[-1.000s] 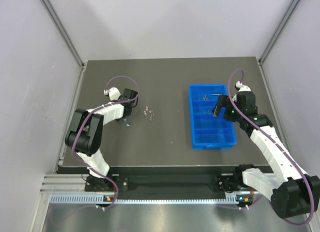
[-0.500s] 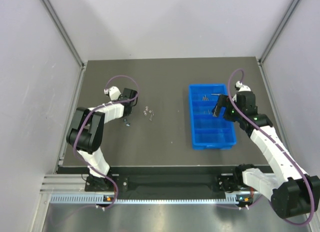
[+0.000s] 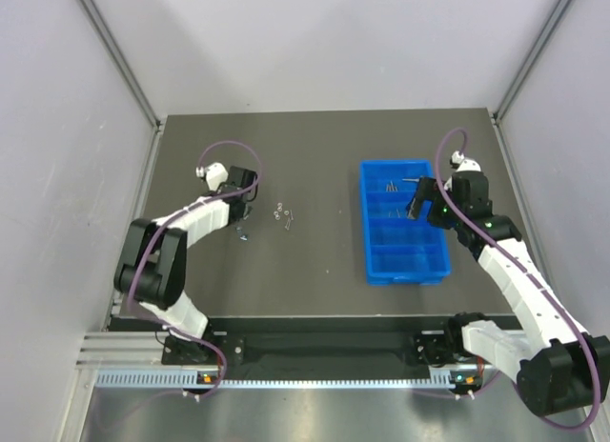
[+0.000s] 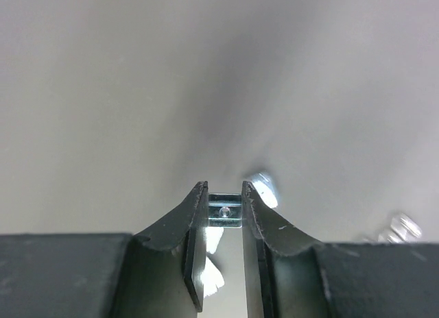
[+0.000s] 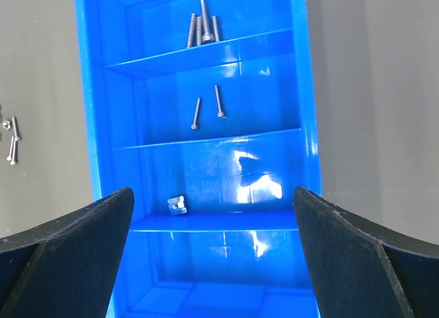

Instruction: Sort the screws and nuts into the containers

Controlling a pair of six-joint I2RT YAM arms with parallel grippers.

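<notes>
Your left claw point(image 4: 224, 189) is pinched almost shut on a little square nut point(image 4: 225, 212), gripped right between the fingertips. You can't tell from the wrist view whether that nut is touching the dark table point(image 3: 324, 156) or sits just off it. A few shiny bits point(image 4: 265, 188) lie just beside the fingers, but they're too blurry to tell nuts from screws. From the top view, that claw sits on the left half of the table, with some loose hardware point(image 3: 284, 214) near it on the right, well apart from the blue tray point(image 3: 368, 234).

Your right claw point(image 3: 416, 204) hangs over the tray with its fingers spread wide and nothing in them. In its wrist view, one compartment holds a bunch of screws point(image 5: 202, 27). The next compartment toward the arm has a pair of screws point(image 5: 218, 101), and the one after that has a second nut point(image 5: 177, 205) on its left side.
</notes>
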